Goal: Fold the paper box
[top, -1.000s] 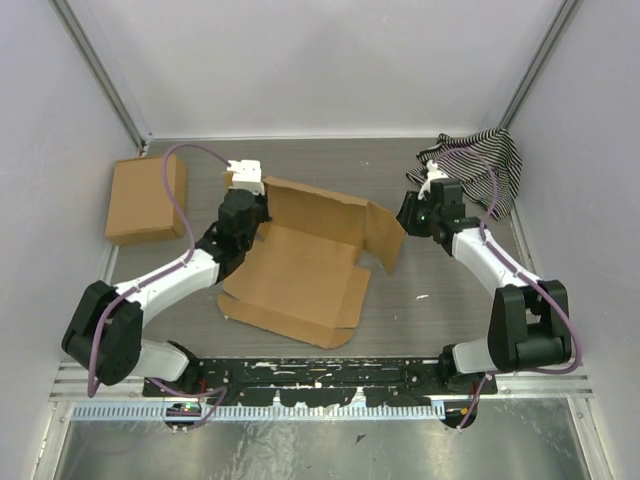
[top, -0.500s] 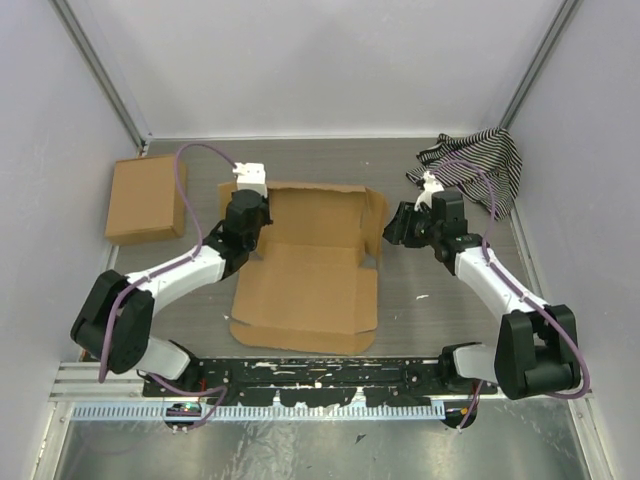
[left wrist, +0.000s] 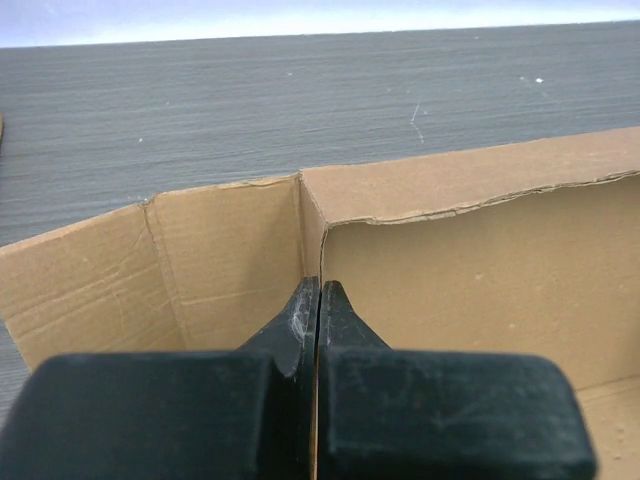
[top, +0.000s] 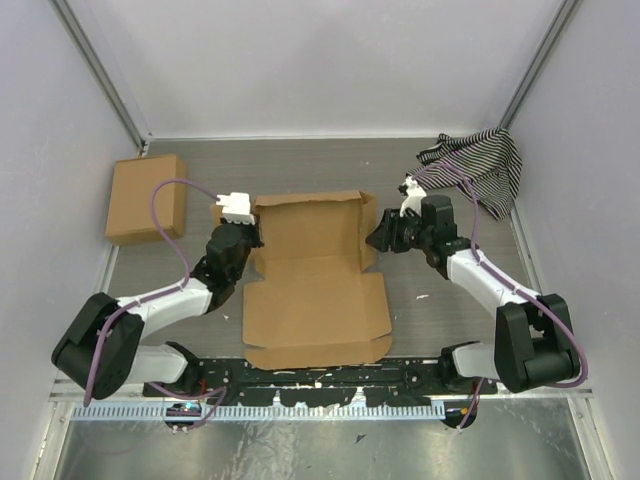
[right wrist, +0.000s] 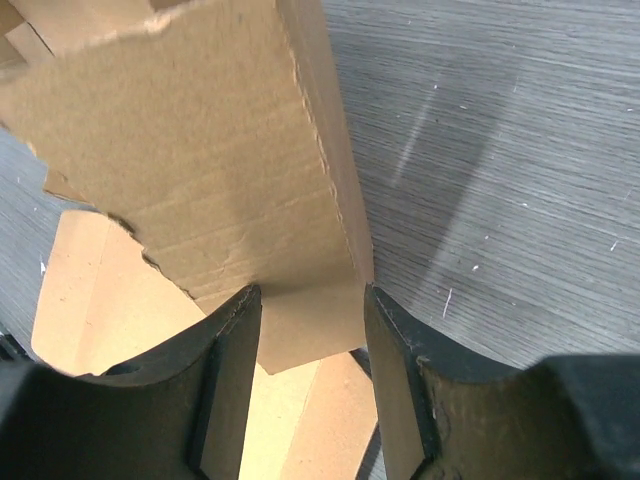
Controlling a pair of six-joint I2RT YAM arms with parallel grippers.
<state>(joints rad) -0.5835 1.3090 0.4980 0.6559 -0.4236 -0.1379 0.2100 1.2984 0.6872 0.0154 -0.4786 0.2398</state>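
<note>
Turned square to the table (top: 420, 300) since a second ago and drawn toward its near edge, the paper box (top: 315, 290) is lying mid-table with its back and side walls standing up. The left gripper (left wrist: 318, 290) is pinching the left wall with jaws fully closed, while the right gripper (right wrist: 310, 300) is straddling the raised right flap, jaws parted partway.

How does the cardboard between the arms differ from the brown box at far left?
The paper box lies opened out with walls raised; the other cardboard box is a closed, compact slab. The left end effector pinches the paper box's wall; the slab sits untouched. Both are plain brown cardboard.
</note>
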